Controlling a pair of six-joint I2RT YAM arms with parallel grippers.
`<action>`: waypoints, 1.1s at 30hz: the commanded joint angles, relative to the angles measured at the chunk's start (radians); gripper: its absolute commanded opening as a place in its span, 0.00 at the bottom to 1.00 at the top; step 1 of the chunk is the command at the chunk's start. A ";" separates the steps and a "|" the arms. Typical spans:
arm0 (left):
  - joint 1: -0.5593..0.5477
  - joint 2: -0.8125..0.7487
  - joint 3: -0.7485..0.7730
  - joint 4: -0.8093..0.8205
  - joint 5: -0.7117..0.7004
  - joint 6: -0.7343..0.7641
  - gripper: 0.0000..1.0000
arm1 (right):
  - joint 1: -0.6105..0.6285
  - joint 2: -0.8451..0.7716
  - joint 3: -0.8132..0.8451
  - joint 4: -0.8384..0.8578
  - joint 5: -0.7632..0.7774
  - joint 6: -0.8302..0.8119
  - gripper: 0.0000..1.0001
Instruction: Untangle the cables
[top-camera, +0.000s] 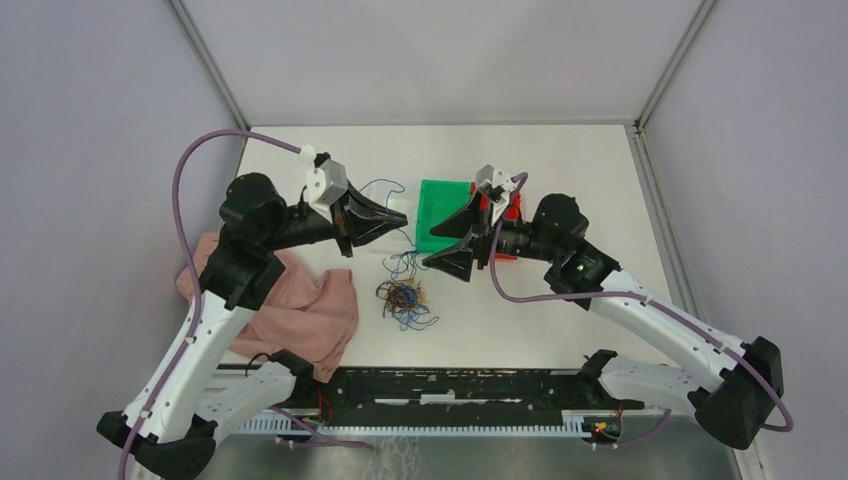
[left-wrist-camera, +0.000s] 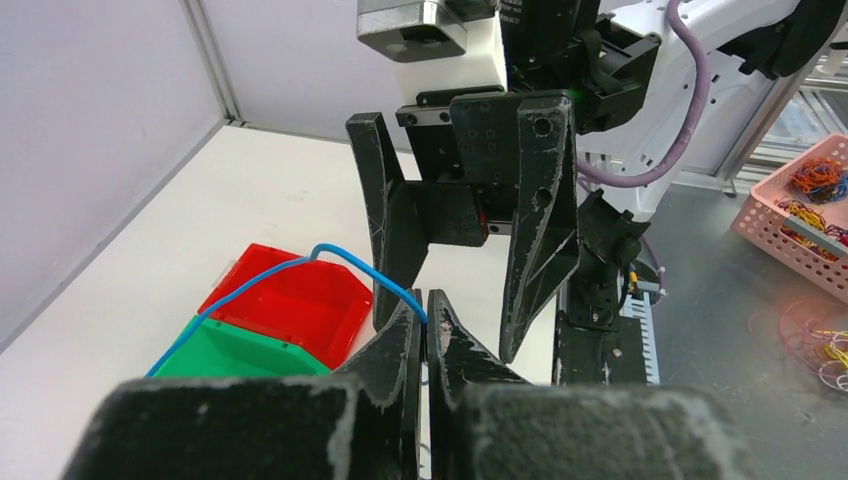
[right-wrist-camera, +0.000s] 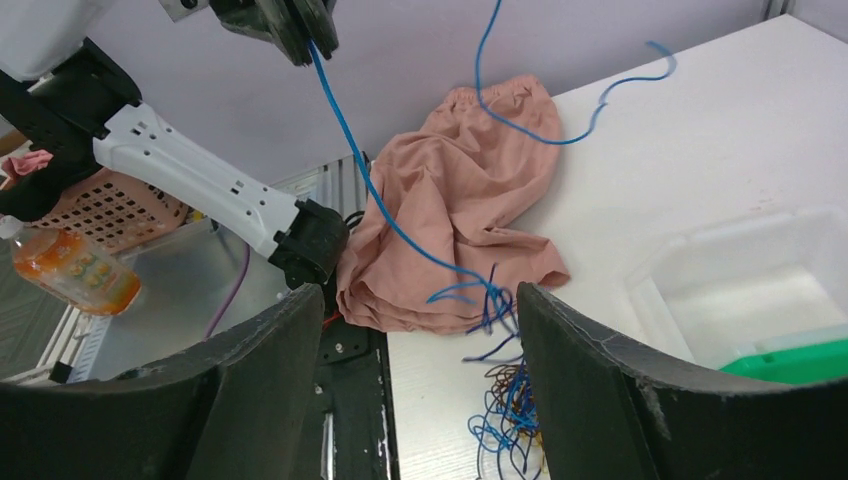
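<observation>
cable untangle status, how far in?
Early. Done: nothing separated that I can see; the red bin shows no cables. In hand: left gripper shut on one blue cable, lifted, its lower end running down toward the tangle. Right gripper open, holding nothing. Left: almost the whole tangle of blue, orange and dark wires.

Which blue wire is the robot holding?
Find the green bin on the white table. Just left of it, the left gripper pinches one blue cable. Unlike the wires heaped in the tangle, it rises off the table.
</observation>
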 joint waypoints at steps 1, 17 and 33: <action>-0.003 -0.026 0.023 0.024 -0.034 0.017 0.03 | 0.007 -0.067 0.001 0.133 0.018 0.059 0.76; -0.004 -0.057 -0.009 0.054 -0.028 -0.076 0.03 | 0.091 0.076 0.064 0.313 -0.049 0.196 0.62; -0.003 -0.048 0.030 0.065 -0.031 -0.071 0.03 | 0.150 0.235 0.095 0.437 -0.072 0.306 0.41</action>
